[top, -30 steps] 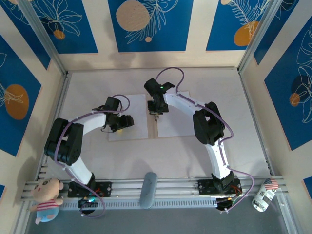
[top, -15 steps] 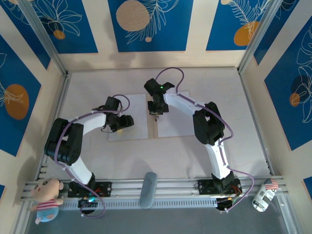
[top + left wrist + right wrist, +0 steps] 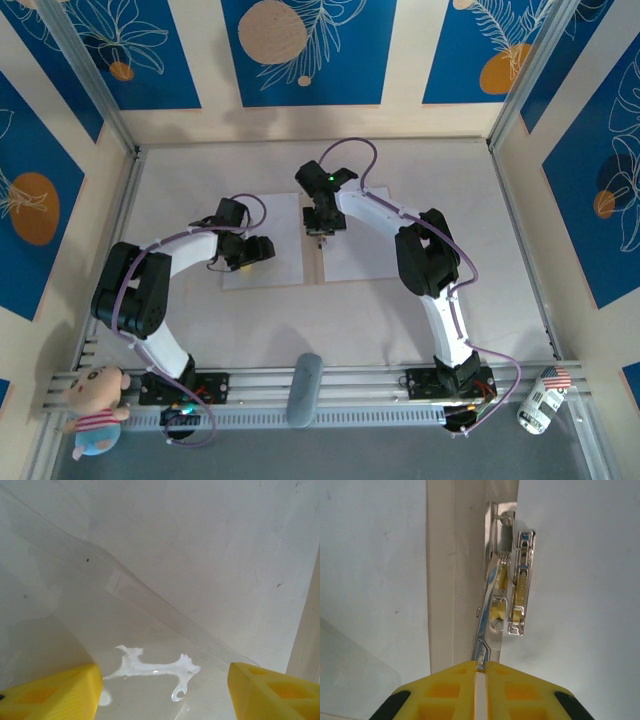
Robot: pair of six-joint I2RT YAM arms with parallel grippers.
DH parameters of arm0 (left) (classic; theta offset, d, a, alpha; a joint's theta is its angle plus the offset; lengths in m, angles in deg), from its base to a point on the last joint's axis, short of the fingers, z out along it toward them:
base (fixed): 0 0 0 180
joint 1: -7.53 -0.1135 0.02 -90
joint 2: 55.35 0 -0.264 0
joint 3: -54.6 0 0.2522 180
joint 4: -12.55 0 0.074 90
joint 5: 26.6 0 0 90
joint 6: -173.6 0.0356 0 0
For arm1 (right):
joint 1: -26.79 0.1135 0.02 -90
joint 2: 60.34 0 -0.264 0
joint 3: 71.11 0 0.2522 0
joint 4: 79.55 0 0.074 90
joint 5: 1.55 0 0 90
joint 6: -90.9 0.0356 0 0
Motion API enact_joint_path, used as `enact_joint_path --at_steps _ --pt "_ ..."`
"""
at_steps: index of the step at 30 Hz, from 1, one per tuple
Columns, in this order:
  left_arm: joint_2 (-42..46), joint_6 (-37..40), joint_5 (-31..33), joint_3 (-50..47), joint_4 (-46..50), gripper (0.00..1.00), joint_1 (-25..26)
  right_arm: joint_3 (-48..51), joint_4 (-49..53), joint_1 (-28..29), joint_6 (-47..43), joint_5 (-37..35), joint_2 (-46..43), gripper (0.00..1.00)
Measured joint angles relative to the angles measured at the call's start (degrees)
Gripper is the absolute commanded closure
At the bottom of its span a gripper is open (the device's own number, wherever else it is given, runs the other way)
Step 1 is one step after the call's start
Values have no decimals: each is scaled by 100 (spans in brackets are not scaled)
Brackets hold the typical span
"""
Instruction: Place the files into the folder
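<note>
Spread wide, the left gripper [image 3: 165, 680] hangs above the files [image 3: 285, 215], lying flat on the open folder [image 3: 440, 555]. Up close on its wrist camera, the right gripper [image 3: 481, 672] is pinched tight, seemingly on the metal clip [image 3: 512, 595].

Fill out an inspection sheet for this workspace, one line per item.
Surface: white table, a few small dark specks.
Job's things: folder lies open, with its tan spine showing; clear plastic files lie on the left side.
Clutter: plush pig, can and grey object at the front rail.
Grippers: left tool open above the files; right tool shut on the metal clip at the spine.
Cables: purple cables loop along both arms; no snag seen.
Surroundings: blue patterned wall panels.
</note>
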Motion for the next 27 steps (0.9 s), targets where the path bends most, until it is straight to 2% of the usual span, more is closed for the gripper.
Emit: enact_joint_path --at_steps 12,20,27 --pt "-39 0 -2 50 48 32 0 -317 70 -140 -39 -4 76 80" --pt "-59 0 -2 59 48 32 0 -319 87 -127 -22 107 76 68" --pt "-63 0 -2 61 46 32 0 -317 83 -120 -13 151 76 67"
